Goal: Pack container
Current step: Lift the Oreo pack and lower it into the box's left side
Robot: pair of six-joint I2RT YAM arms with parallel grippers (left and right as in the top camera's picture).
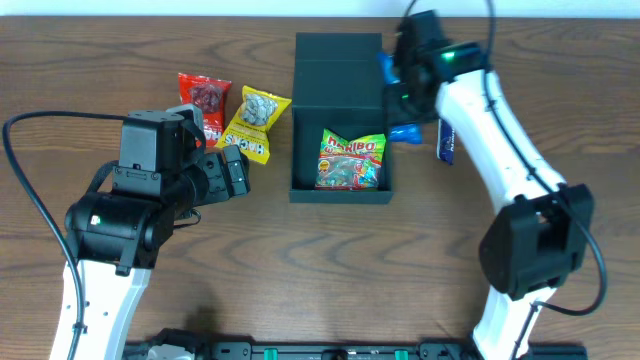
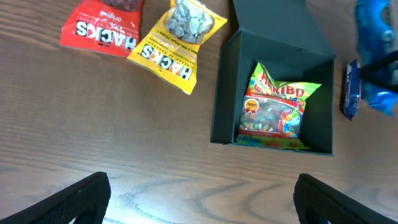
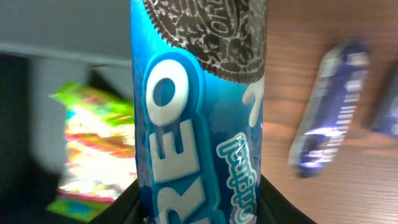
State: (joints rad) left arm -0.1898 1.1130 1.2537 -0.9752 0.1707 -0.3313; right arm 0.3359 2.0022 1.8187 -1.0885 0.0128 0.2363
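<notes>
The dark container (image 1: pixel 338 75) stands open at the table's middle, its flap lid folded back; it also shows in the left wrist view (image 2: pixel 222 99). A Haribo packet (image 1: pixel 351 160) lies inside it (image 2: pixel 277 109). My right gripper (image 1: pixel 400 98) is shut on a blue Oreo packet (image 3: pixel 199 112) and holds it upright just past the container's right wall, above the table. The Oreo packet also shows in the left wrist view (image 2: pixel 378 34). My left gripper (image 2: pixel 199 190) is open and empty over bare wood to the left of the container (image 1: pixel 235 172).
A red Hacks packet (image 1: pixel 205 100) and a yellow Hacks packet (image 1: pixel 255 120) lie side by side left of the container. A dark blue snack packet (image 1: pixel 445 140) lies on the table right of the container, under the right arm.
</notes>
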